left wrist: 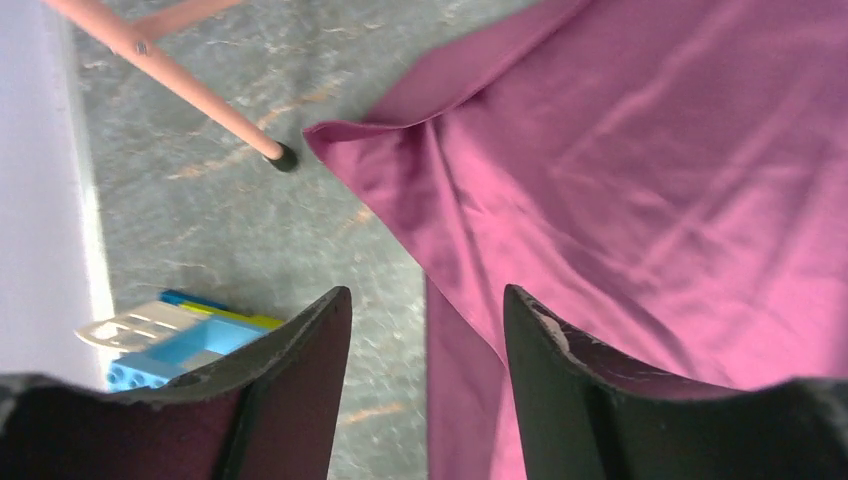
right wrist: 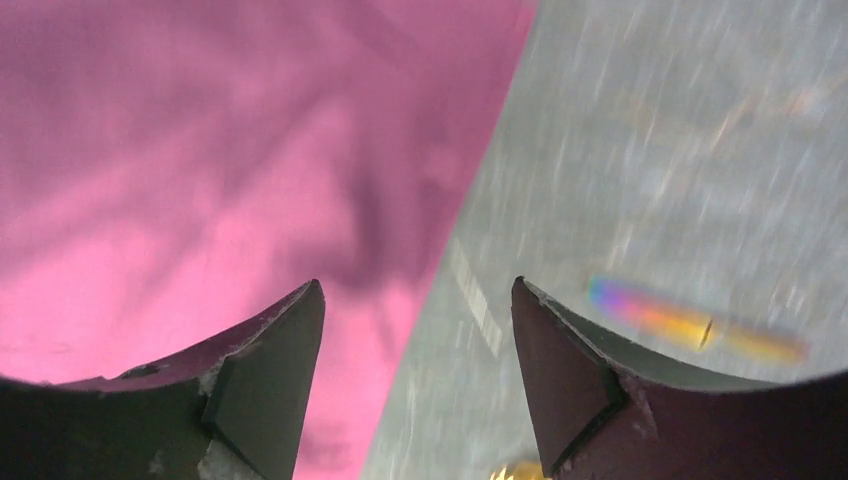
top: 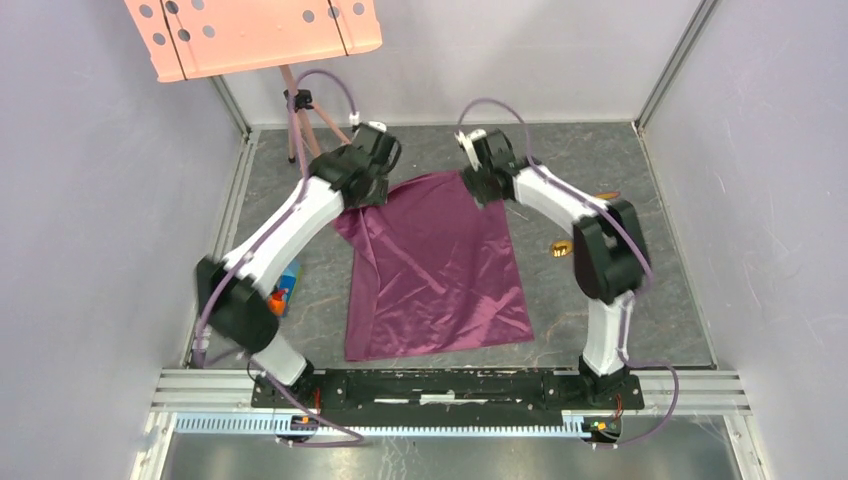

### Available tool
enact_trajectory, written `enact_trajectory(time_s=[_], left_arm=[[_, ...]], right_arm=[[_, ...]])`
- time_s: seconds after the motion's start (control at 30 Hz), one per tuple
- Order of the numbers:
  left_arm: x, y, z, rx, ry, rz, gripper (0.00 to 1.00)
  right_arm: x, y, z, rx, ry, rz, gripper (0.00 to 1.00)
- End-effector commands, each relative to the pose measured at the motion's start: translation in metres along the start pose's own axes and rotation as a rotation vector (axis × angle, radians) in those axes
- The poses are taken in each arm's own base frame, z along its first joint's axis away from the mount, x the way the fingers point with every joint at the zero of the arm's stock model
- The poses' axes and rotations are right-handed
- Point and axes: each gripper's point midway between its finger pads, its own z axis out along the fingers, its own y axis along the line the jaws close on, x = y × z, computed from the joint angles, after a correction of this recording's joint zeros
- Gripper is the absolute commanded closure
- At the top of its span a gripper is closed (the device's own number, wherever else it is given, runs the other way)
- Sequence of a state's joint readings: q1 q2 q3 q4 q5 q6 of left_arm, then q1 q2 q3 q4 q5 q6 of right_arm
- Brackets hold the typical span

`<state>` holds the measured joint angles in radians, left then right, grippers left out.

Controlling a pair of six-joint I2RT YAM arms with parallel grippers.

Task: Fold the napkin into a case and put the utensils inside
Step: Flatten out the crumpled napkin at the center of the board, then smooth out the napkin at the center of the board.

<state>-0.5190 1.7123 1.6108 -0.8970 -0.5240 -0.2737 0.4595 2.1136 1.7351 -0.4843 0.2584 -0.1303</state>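
Observation:
The plum-purple napkin (top: 435, 265) lies spread and wrinkled on the grey table, with its far-left corner folded over (left wrist: 400, 160). My left gripper (top: 372, 192) hovers over that corner, open and empty, straddling the cloth's left edge (left wrist: 427, 300). My right gripper (top: 482, 188) is over the far-right corner, open and empty, straddling the cloth's right edge (right wrist: 418, 290). The iridescent knife (right wrist: 690, 322) lies on the table right of the napkin. A gold spoon part (top: 561, 248) shows beside the right arm and at the bottom of the right wrist view (right wrist: 515, 470). No case is formed.
A blue-and-orange blocky object (top: 285, 288) lies left of the napkin, also in the left wrist view (left wrist: 180, 335). A pink tripod leg (left wrist: 180, 85) stands at the far left under a pink perforated board (top: 250, 35). Walls enclose the table.

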Motion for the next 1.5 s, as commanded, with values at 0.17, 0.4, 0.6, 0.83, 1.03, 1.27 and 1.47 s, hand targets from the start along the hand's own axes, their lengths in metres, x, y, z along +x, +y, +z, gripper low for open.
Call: enact_trajectory(time_s=[0.17,0.4,0.6,0.83,1.03,1.27,1.47], left_arm=[[0.044,-0.038,-0.079,0.488,-0.101,-0.235,0.19],[0.087,-0.084,-0.075,0.722,-0.014,-0.412,0.17],[0.104,-0.104,-0.064,0.730,0.007,-0.413,0.16],[0.112,-0.096,-0.040,0.600,-0.012,-0.478,0.15],[0.092,-0.076,-0.014,0.451,-0.053,-0.600,0.12],[0.072,-0.077,0.017,0.406,-0.062,-0.701,0.12],[0.064,-0.063,0.052,0.339,-0.065,-0.744,0.17]], right_arm=[[0.074,0.087,-0.121,-0.403,-0.130,0.292,0.22],[0.130,0.120,-0.124,-0.508,-0.114,0.354,0.43],[0.176,0.117,-0.105,-0.417,-0.067,0.440,0.52],[0.260,0.067,-0.095,-0.120,0.086,0.554,0.50],[0.231,0.034,-0.113,-0.053,-0.003,0.373,0.45],[0.151,0.067,-0.144,-0.332,-0.236,0.289,0.35],[0.152,0.086,-0.144,-0.400,-0.228,0.282,0.35]])
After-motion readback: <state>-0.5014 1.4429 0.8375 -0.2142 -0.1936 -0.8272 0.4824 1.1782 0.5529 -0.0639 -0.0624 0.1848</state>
